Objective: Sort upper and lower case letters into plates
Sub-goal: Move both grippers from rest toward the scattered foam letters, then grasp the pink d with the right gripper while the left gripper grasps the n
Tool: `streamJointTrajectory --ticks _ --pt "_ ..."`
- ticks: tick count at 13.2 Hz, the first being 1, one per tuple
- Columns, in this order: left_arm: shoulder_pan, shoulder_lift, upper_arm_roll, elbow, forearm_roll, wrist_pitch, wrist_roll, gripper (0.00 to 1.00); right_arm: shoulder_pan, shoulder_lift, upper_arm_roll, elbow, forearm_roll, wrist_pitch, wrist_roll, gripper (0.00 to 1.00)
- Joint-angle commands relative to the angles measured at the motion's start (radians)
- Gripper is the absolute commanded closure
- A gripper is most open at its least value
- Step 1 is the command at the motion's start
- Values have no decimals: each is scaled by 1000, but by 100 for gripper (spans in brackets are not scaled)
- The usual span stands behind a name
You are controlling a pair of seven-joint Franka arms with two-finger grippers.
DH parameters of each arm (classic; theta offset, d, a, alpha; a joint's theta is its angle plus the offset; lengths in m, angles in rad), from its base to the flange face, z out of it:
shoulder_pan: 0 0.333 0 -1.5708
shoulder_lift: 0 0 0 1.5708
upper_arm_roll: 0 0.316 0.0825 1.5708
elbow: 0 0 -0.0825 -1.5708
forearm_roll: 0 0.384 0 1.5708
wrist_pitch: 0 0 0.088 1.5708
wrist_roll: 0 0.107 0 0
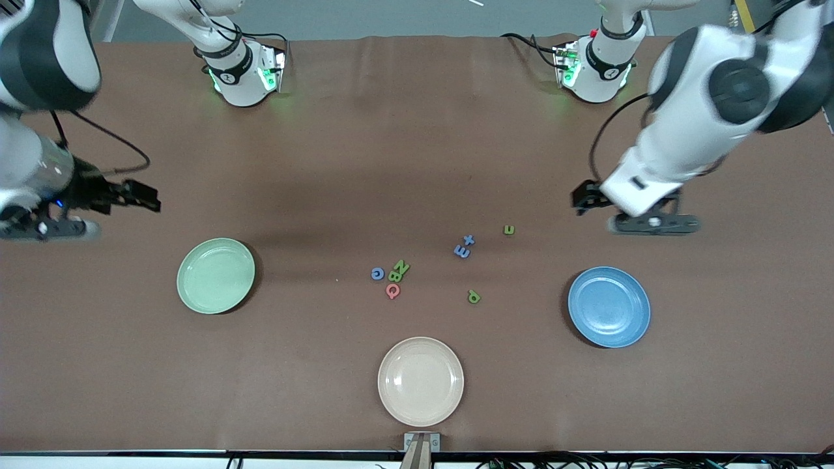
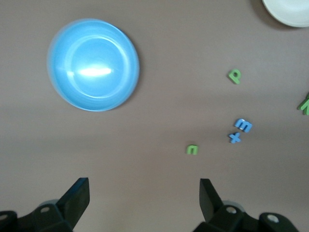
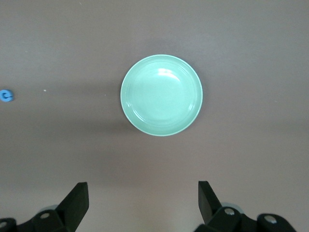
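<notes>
A mint green plate [image 1: 215,275] [image 3: 161,95] lies toward the right arm's end of the table, a blue plate [image 1: 608,306] [image 2: 93,65] toward the left arm's end; both hold nothing. Small letters lie scattered between them: a blue e [image 1: 377,273] [image 3: 6,95], green letters [image 1: 399,270], a red Q [image 1: 392,290], a blue m with a blue x [image 1: 462,249] [image 2: 243,125], a green n [image 1: 509,230] [image 2: 192,150] and a green p [image 1: 474,297] [image 2: 234,76]. My left gripper [image 1: 653,223] [image 2: 145,193] hangs open over bare table beside the blue plate. Open too, my right gripper [image 1: 45,228] [image 3: 143,195] hovers over bare table beside the green plate.
A cream-beige dish [image 1: 421,381] [image 2: 289,9] sits near the table's front edge, nearer to the front camera than the letters. The two arm bases [image 1: 241,71] [image 1: 596,68] stand along the back edge. Brown tabletop [image 1: 417,150] stretches between the bases and the letters.
</notes>
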Motion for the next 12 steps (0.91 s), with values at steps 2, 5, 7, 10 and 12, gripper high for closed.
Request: streamJointTrajectory --ticks 2,5,7,10,12 --pt "-74 12 3 -204 8 248 -51 0 140 120 -2 62 17 96 130 0" --pt "-114 62 3 -348 29 494 -84 2 269 215 -2 62 86 243 347 0" --pt "-120 112 3 -373 61 571 -92 8 356 275 -2 65 85 328 428 0" --pt "-122 182 3 -365 140 615 -111 25 469 373 -5 97 65 380 533 0" --pt "-125 230 3 -359 141 652 -123 30 538 445 -10 143 48 458 650 0"
